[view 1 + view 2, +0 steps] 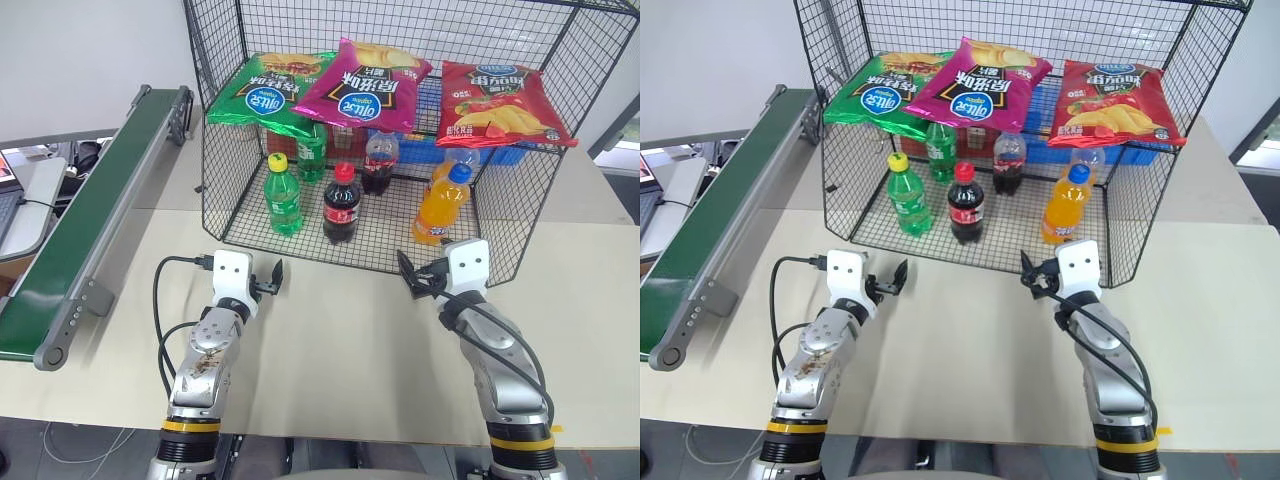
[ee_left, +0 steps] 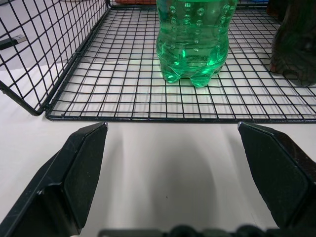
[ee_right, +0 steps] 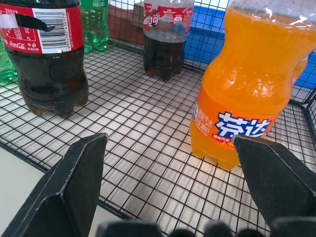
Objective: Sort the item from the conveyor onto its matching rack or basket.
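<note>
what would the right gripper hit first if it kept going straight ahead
Probably the orange soda bottle, standing on the wire cage floor just ahead of the open right gripper, slightly off centre, so one finger might meet it first.

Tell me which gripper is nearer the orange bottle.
Right. The right gripper sits open just outside the cage, directly in front of the orange bottle. The left gripper, also open, is farther off, facing the green bottle.

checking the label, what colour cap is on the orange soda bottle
Blue, clearest in the left eye view: orange soda bottle.
</note>
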Tool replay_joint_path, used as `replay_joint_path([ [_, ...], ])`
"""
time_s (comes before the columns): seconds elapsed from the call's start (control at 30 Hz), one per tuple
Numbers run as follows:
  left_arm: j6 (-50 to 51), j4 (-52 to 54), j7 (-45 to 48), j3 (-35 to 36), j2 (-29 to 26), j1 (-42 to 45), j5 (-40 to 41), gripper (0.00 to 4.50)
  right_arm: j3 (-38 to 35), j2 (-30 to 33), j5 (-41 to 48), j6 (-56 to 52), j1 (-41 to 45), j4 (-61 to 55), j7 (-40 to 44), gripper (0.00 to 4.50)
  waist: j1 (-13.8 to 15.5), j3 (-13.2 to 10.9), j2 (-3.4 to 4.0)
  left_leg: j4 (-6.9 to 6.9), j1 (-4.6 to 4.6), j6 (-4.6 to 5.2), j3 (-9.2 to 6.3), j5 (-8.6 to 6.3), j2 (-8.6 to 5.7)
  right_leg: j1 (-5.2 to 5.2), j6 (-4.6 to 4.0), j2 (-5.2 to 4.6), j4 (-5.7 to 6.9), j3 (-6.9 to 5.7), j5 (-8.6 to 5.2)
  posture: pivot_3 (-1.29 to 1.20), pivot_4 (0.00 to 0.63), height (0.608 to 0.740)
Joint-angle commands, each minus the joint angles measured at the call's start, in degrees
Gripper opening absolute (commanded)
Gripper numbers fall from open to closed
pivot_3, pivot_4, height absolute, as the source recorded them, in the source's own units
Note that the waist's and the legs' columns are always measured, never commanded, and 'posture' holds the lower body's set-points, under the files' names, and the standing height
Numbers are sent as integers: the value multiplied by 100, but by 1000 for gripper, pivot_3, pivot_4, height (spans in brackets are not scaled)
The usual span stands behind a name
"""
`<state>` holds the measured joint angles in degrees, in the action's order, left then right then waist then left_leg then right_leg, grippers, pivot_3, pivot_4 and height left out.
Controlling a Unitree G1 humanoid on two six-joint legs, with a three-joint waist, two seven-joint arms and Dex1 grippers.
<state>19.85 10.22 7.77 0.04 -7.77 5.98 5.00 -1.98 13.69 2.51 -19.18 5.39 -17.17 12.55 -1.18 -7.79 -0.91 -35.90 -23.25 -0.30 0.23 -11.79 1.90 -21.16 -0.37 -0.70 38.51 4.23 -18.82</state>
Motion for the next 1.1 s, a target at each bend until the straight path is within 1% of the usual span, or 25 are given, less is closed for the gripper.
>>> replay_joint_path([
  [0.03, -75, 315, 125, 10, -79, -142, 53, 4500, -53, 36, 81, 112, -36, -211, 70, 4462, 0, 0, 0, 0, 0, 0, 0, 0, 0, 0, 0, 0, 0, 0, 0, 0, 150, 740],
  [0.13, -41, 586, 333, 50, -318, -432, 36, 4500, 99, -19, 67, 145, -161, -256, 121, 4462, -33, 2, 1, 7, 3, 0, 1, 0, 3, 0, 0, 1, -2, 2, 0, 0, 150, 740],
  [0.27, -57, 853, 16, 59, -431, -558, -358, 4500, 172, -17, 196, 67, -239, -391, 308, 4462, -29, 2, 1, 2, 2, -1, -1, 0, 4, 0, 0, 0, 0, 0, 0, 0, 150, 740],
  [0.33, 72, 983, 106, 91, -500, -599, -310, 4500, 109, 60, 394, -96, -310, -604, 478, 4462, -33, 2, 1, 0, 3, -1, 1, 0, 2, 2, 0, -2, -1, 3, 0, 0, 150, 740],
  [0.37, 185, 1101, 408, 152, -564, -643, 13, 4500, 81, 140, 483, -167, -363, -739, 604, 4462, -29, 2, 1, 1, 3, -1, 1, 0, 1, 2, 0, -2, -1, 2, 0, 0, 150, 740],
  [0.43, 300, 1294, 977, 490, -687, -762, 770, 4500, 81, 314, 662, -317, -478, -1031, 853, 4462, -34, 2, 1, 3, 0, 0, 0, -1, 3, 1, 1, -2, -3, 0, 0, 0, 150, 740],
  [0.47, 309, 1311, 1191, 674, -784, -819, 1028, 4500, 178, 324, 668, -388, -511, -1154, 860, 4462, -43, 2, 1, 5, -1, 0, 0, -1, 3, 1, 1, -2, -4, 0, 0, 0, 150, 740],
  [0.53, 298, 1325, 1465, 944, -1021, -890, 1267, 4500, 184, 435, 771, -519, -522, -1327, 959, 4462, -85, 2, 1, 5, 2, 0, 0, -1, 7, 1, 0, -2, -4, -2, 0, 0, 150, 740],
  [0.67, 328, 1301, 1446, 1382, -1334, -774, 1393, 4500, 25, 719, 960, -495, -343, -1203, 1273, 4462, -122, 2, 1, 2, 8, -1, -3, 0, 9, 3, 1, 2, -1, -4, -1, 0, 150, 740],
  [0.73, 325, 1280, 1455, 1479, -1437, -750, 1421, 4500, 78, 730, 963, -500, -233, -1133, 1260, 4462, -130, 2, 1, 0, 9, -1, -1, 0, 7, 5, 2, 2, -2, -3, -1, 0, 150, 740],
  [0.83, 396, 1361, 1362, 1651, -1447, -745, 1518, 4500, 208, 634, 960, -493, -96, -1014, 1211, 4462, -123, 2, 1, 2, 8, -1, -2, 0, 5, 4, 2, 2, -4, -3, -1, 0, 150, 740],
  [1.03, 507, 1575, 1413, 1709, -1552, -914, 1646, 4500, 337, 607, 973, -636, -196, -1288, 1169, 4462, -114, 2, 1, 3, 4, -1, -4, -1, 6, 3, 2, -4, -4, -4, -1, 0, 150, 740],
  [1.1, 376, 1452, 1455, 1592, -1603, -863, 1515, 4500, 351, 563, 950, -573, -211, -1206, 1132, 4462, -115, 2, 1, 2, 4, -1, -4, 0, 6, 4, 2, -5, -3, -5, -1, 0, 150, 740],
])
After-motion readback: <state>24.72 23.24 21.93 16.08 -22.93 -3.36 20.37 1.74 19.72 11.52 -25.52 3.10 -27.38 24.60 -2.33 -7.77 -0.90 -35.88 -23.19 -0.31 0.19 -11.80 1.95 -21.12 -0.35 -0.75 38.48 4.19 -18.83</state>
